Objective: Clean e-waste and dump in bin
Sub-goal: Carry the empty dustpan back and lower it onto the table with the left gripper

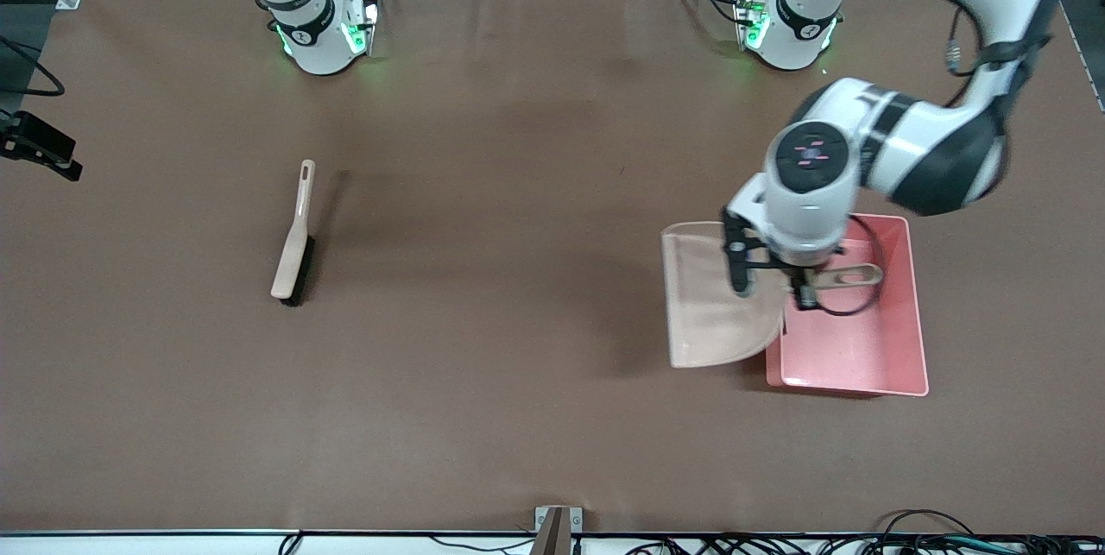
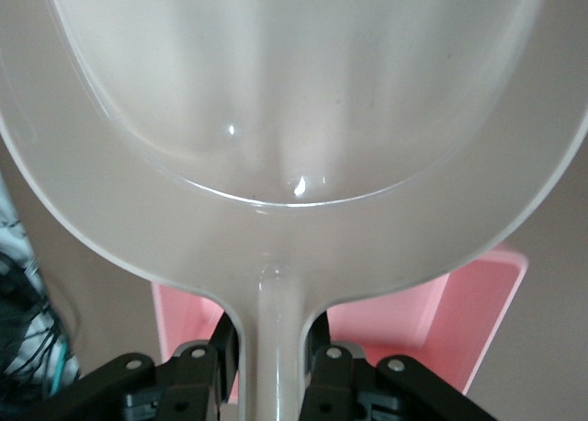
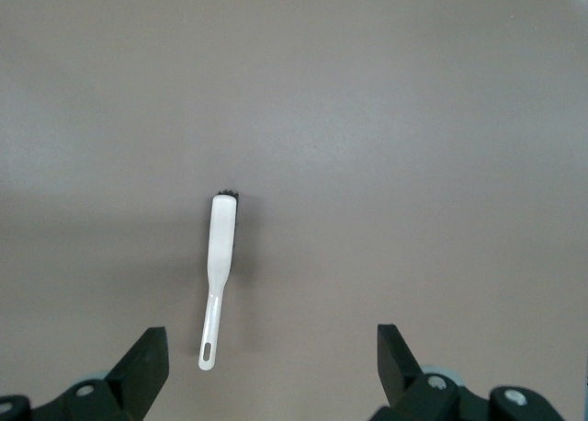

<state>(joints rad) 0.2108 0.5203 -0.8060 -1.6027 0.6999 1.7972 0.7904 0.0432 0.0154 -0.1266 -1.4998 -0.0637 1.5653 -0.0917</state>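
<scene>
Brown table (image 1: 518, 382) fills the front view, robot bases along its top edge. Pink bin (image 1: 863, 356) sits on the table at the left arm's end, closer to the front camera than the left arm's base. E-waste parts are not visible in any view; cannot tell where they are, and the bare stretch of bin floor that shows looks plain pink.

Beige dustpan (image 1: 712, 313) is held up in the air, its handle over the bin and its wide scoop end sticking out past the bin's wall, over the table on the side toward the right arm. Left gripper (image 1: 777, 283) is over the bin; its jaws are clamped on the dustpan handle, one finger on each side of it, as the left wrist view shows (image 2: 268, 366). In that view the dustpan (image 2: 294, 118) scoop looks bare inside, with the pink bin (image 2: 459, 320) wall seen under it.

Brush (image 1: 295, 240) with a beige handle and black bristles lies flat on the table toward the right arm's end, well apart from the bin and dustpan, handle pointing toward the robot bases.

Right gripper (image 3: 271, 370) hangs high over the brush (image 3: 219, 265), jaws spread wide, gripping nothing; the right arm waits.
</scene>
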